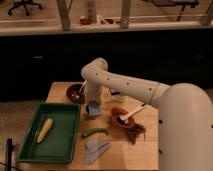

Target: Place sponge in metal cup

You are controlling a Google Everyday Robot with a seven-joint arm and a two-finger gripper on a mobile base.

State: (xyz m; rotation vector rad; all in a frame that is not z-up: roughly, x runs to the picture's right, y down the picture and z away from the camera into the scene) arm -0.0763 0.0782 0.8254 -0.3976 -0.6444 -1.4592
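My gripper [93, 106] points down over the wooden table [145, 155], between the dark bowl and the orange bowl. It is shut on the sponge [93, 109], a small pale blue-grey block held at its tip well above the table. A small greyish object [116, 94] shows behind my forearm; it may be the metal cup, mostly hidden by the arm.
A dark bowl with a spoon [76, 93] stands left of the gripper. An orange bowl with a spoon [121, 118] and brown crumbs are to its right. A green vegetable [95, 132] and a folded blue-grey cloth [96, 149] lie in front. A green tray [60, 145] holds a corn cob [44, 130].
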